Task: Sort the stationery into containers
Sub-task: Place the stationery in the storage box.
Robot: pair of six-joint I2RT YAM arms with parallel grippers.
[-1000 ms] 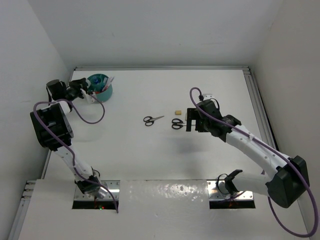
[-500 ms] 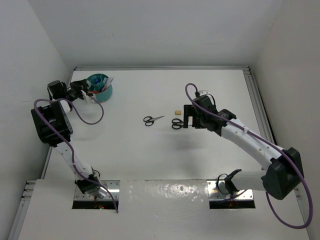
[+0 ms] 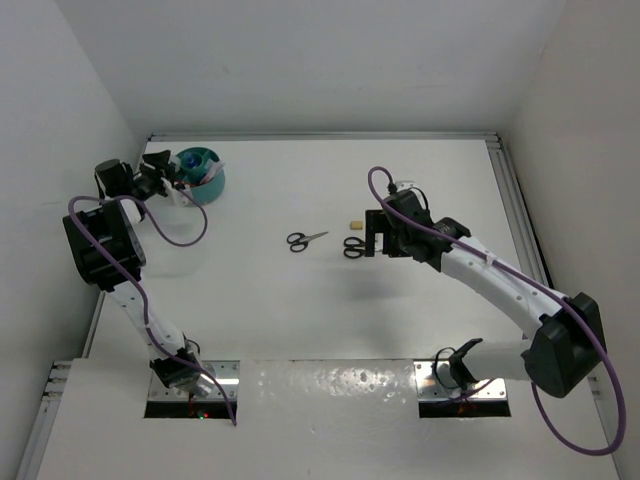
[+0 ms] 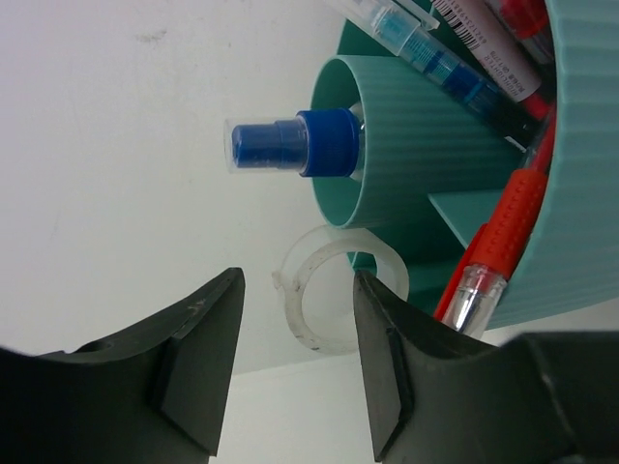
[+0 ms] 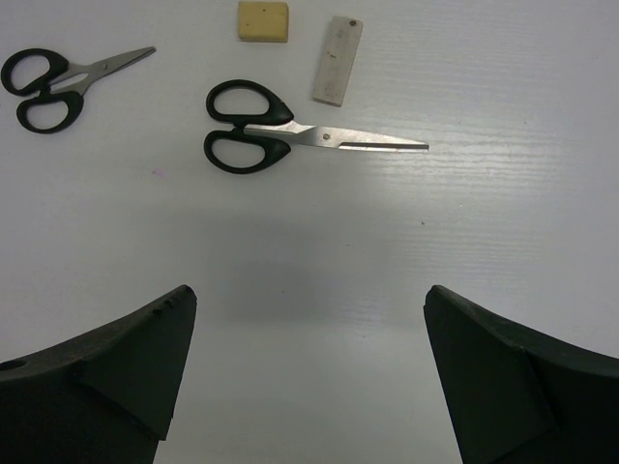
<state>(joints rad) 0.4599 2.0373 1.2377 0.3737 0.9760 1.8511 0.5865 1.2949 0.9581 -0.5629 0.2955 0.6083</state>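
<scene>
The left arm is folded up along the left edge of the desk (image 3: 300,320); its hand (image 3: 163,183) points at the round teal organiser (image 3: 208,178) in the far left corner. In the left wrist view this hand (image 4: 298,278) has its fingers (image 4: 208,329) parted, gripping nothing; the clear tape roll (image 4: 290,309) shows between and just beyond them, its edge behind the right finger. The roll sits by the organiser's mouth, just beside the central cup; I cannot tell whether it lies within a compartment. A blue-capped bottle (image 4: 300,145) pokes out of that cup; a red pen (image 4: 503,222) and a blue pen (image 4: 435,58) stand in the neighbouring compartments.

The right arm stretches diagonally from its base towards mid-desk; its hand (image 3: 375,235) faces down, spread wide and holding nothing. Below it lie one pair of scissors (image 5: 253,130), closed, with a second pair (image 5: 48,87) to the side; a beige eraser (image 5: 263,20) and a small white piece (image 5: 338,60) rest just beyond.
</scene>
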